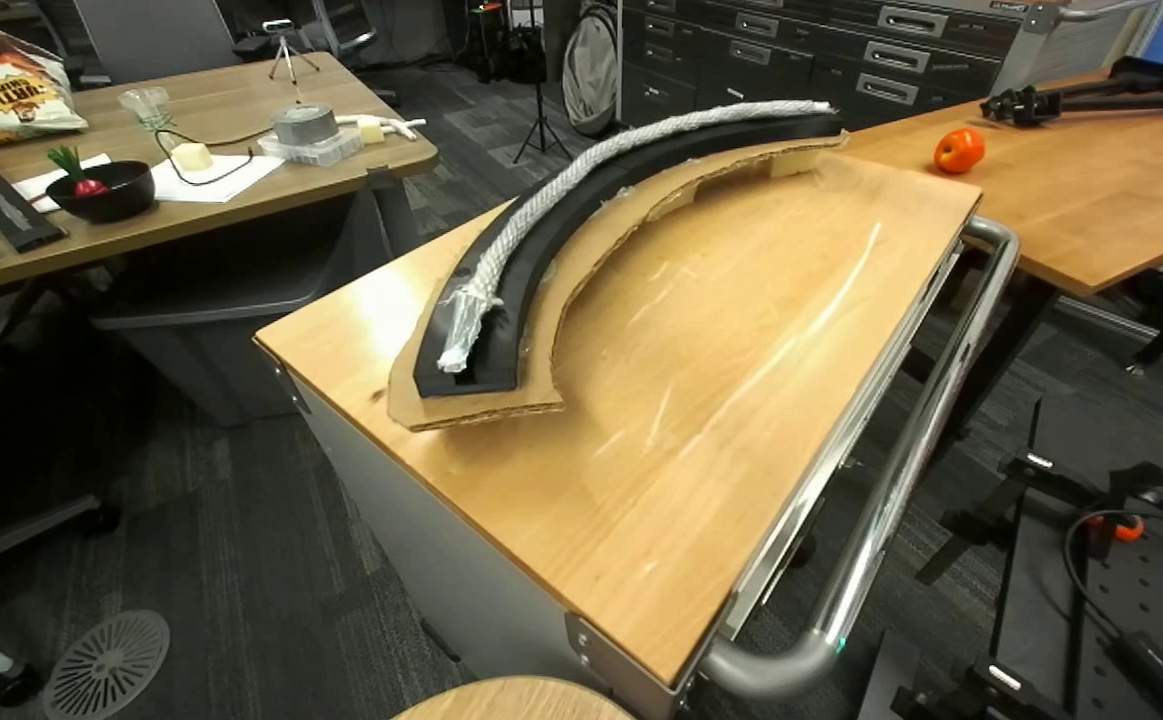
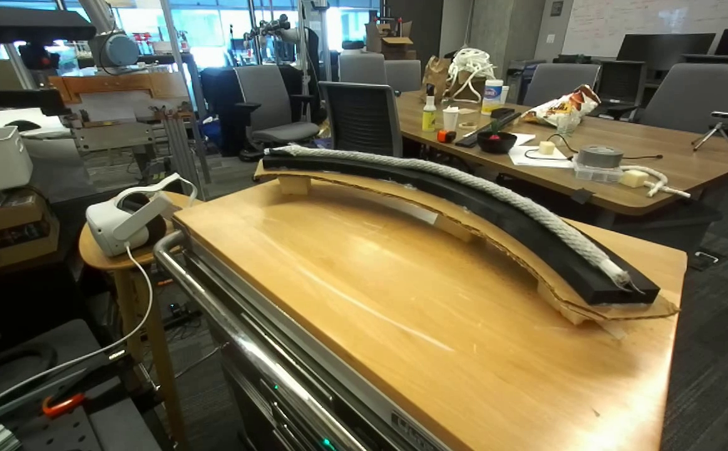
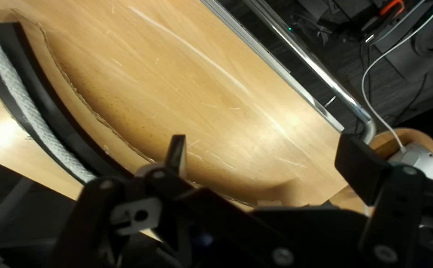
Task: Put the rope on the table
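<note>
The rope (image 1: pixel 539 208) is a grey-white cord lying lengthwise along the top of a curved black tray (image 1: pixel 516 315). One end is wrapped in clear tape. It shows the same way in an exterior view (image 2: pixel 495 189) and in the wrist view (image 3: pixel 26 104), where the gripper hides its far part. The tray sits on a cardboard base raised on blocks above the light-brown table (image 1: pixel 721 380), which also shows in an exterior view (image 2: pixel 364 269). My gripper (image 3: pixel 267 156) is open and empty over the table, beside the tray's inner curve. It is out of view in both exterior views.
A metal tube rail (image 1: pixel 901 500) runs along one table edge. A stool with a white headset (image 2: pixel 113 225) stands at a corner. A desk (image 2: pixel 664 150) with a bowl, tape and chip bag stands beyond the tray. An orange-red fruit (image 1: pixel 959 150) sits on another wooden table.
</note>
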`<state>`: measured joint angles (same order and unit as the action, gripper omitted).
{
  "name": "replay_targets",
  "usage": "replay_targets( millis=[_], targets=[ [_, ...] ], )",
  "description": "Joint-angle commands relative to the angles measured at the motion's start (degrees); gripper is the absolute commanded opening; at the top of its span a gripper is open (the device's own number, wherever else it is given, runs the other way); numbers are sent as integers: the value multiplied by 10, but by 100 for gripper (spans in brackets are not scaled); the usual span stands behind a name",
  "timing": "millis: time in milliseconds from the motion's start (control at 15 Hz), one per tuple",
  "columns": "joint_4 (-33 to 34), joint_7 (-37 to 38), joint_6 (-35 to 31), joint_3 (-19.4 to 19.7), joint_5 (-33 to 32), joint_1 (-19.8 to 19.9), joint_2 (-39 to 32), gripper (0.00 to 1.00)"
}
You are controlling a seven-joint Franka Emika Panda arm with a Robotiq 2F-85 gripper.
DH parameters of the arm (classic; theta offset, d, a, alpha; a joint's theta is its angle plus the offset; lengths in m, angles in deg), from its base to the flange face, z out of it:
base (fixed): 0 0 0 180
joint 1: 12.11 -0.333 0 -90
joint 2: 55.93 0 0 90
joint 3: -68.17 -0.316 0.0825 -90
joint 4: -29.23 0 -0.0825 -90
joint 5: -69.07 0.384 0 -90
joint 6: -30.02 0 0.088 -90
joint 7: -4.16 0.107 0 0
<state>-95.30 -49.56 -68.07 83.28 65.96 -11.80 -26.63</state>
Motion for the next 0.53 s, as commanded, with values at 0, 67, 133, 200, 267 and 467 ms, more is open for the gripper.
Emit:
replay_targets(
  millis=[0,67,133,200,267,467],
  targets=[
    [-8,-91,39,-8,-18,-7,31,100],
    [-1,-114,53,-13,-25,-9,33,100],
    [6,-133,67,-20,-32,-13,34,100],
    [14,-152,80,-27,-35,-17,32,100],
    [19,-170,88,-34,-38,-23,30,100],
    [23,-229,76,-45,-31,-45,25,100]
  ],
)
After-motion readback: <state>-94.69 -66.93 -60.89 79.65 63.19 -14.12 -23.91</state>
